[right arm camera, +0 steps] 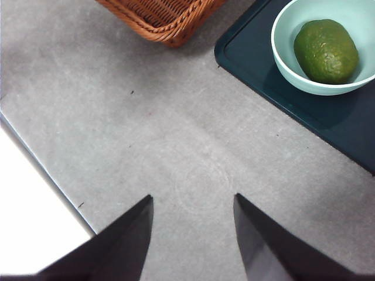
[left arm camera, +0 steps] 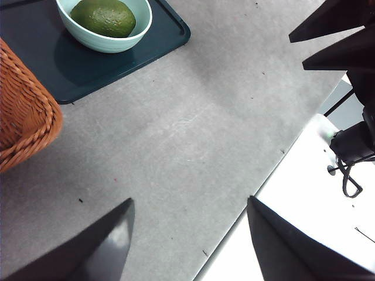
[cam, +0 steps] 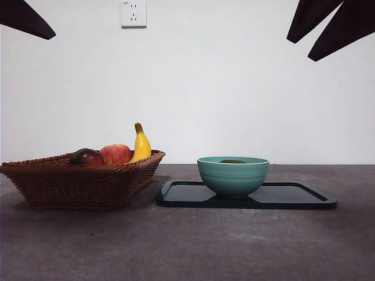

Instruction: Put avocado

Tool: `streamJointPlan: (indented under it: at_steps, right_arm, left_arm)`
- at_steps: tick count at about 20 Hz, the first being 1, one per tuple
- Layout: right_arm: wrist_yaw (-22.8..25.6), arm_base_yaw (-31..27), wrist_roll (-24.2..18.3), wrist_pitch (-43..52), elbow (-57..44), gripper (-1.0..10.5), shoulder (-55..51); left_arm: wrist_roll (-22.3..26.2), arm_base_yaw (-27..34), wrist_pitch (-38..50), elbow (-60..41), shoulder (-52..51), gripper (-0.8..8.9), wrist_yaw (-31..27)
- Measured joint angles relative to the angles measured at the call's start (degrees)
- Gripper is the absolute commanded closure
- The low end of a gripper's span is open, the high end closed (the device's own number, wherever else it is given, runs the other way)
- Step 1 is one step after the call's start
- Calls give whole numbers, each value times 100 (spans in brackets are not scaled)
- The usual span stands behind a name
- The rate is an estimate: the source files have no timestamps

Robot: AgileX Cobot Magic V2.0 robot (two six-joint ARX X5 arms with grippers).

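2 grippers wait high over the desk [cam: 234,246], and I see the left gripper [left arm camera: 188,234] and the right gripper [right arm camera: 193,228] with jaws part open and holding nothing. I find the avocado [right arm camera: 326,51] lying inside the teal bowl [cam: 233,177], which stands on the dark tray [cam: 293,196] beside the wicker basket [cam: 76,184].

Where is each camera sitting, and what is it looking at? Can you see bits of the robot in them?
Front view: low at table height, looking level across at the wicker basket and the green bowl on the dark tray; black arm tips show in the top corners.
Left wrist view: on the left arm, looking down at the table; the open left gripper shows.
Right wrist view: on the right arm, looking down; the open right gripper shows.
Shared: both wrist views show the avocado in the bowl.
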Motion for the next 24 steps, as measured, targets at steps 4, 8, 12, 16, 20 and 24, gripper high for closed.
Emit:
streamJointPlan:
  at_steps: [4, 8, 12, 16, 20, 24]
  right_arm:
    - [0, 0, 11, 2, 0, 726, 0]
    - [0, 0, 15, 0, 0, 940, 0]
    - [2, 0, 13, 2, 0, 939, 0]
    - [2, 0, 15, 4, 0, 939, 0]
    - [2, 0, 13, 4, 0, 939, 0]
    - [2, 0, 13, 4, 0, 939, 0]
  left_arm:
    - [-2, 0, 0, 0, 0, 514, 0]
    - [0, 0, 0, 0, 0, 805, 0]
    - [0, 0, -2, 0, 0, 805, 0]
    - [0, 0, -2, 0, 0, 805, 0]
    - [0, 0, -2, 0, 0, 805, 0]
    - [0, 0, -2, 0, 0, 805, 0]
